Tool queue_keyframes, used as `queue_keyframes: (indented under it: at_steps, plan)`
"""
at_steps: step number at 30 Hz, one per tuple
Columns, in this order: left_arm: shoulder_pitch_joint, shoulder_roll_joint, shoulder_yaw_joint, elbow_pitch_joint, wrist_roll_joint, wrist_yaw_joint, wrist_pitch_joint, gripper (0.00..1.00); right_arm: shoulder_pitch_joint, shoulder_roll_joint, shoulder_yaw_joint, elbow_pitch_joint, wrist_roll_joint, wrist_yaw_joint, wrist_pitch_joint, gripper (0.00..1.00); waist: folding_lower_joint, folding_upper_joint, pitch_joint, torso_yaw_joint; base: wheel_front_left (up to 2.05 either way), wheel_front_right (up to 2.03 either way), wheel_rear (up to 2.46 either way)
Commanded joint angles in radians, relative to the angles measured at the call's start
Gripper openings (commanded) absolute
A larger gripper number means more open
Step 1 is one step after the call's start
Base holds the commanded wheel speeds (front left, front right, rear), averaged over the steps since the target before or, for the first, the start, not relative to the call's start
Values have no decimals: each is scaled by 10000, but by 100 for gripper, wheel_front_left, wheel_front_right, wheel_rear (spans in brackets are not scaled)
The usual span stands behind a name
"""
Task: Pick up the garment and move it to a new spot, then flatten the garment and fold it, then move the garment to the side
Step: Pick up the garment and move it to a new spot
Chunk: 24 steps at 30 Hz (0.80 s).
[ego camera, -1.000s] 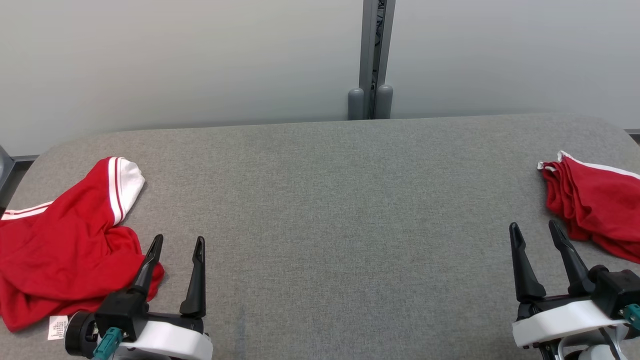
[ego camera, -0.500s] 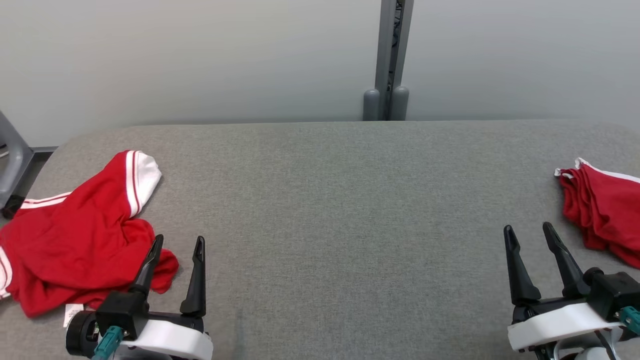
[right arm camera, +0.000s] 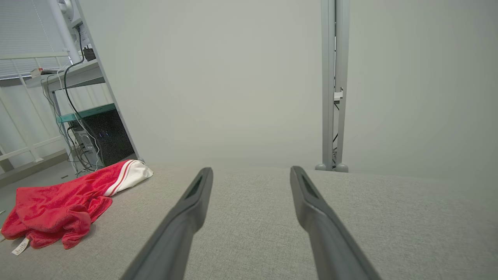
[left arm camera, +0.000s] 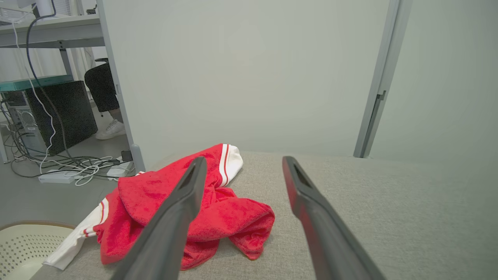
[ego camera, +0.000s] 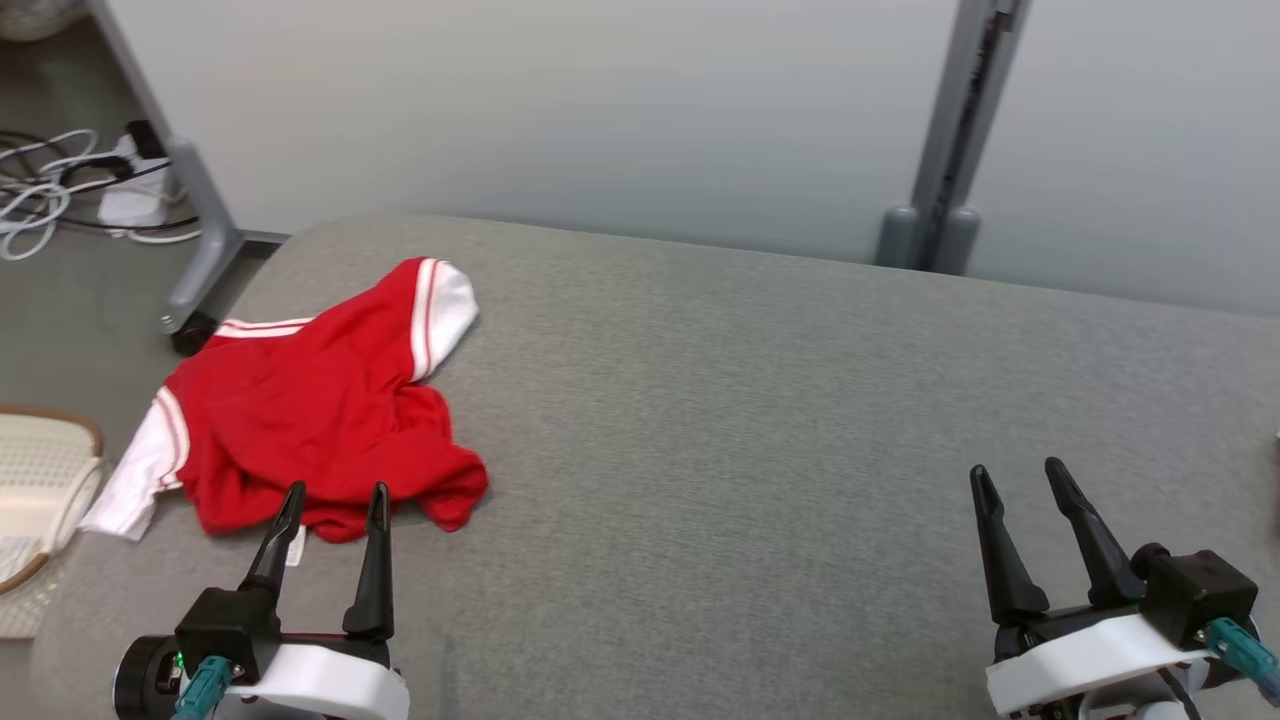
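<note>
Red garment [ego camera: 320, 420] lies crumpled just beyond left jaws.

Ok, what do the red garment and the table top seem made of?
The red garment looks like a soft, matte knit, perhaps terry or fleece: fuzzy nap, limp crumpled folds. The table top looks covered in grey woven fabric, matte, with a fine weave grain; its core is hidden.

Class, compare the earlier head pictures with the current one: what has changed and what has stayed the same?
The head camera swung toward the robot's left, so the scene slid right: the red garment looks more central, and a pale basket and cables came into view. The garment did not move. Nothing was grasped or released; left gripper and right gripper stay open over the table.
</note>
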Motion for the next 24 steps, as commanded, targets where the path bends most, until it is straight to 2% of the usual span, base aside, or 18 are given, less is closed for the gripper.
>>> queue_keyframes:
  at_steps: [1, 10, 20, 24]
  plan:
    - [82, 47, 76, 24, -27, -22, -15, 100, -34, -23, 36, 29, 28, 2, 4, 100, 0, -1, -50, 391, 0, 0, 0]
    - [75, 58, 125, 102, 4, -127, -15, 100, -14, -13, 407, 156, 191, 2, 4, 100, 0, -1, -69, 1128, 0, 0, 0]
    - [-27, 48, 153, 337, -302, -258, -4, 100, -19, -33, 525, 170, 193, 2, 4, 100, 0, -1, -64, 1181, 0, 0, 0]
    - [-707, 298, 209, 619, -485, -348, 544, 100, -112, -78, 534, 119, 198, 2, 4, 100, 0, -1, 95, 1170, 0, 0, 0]
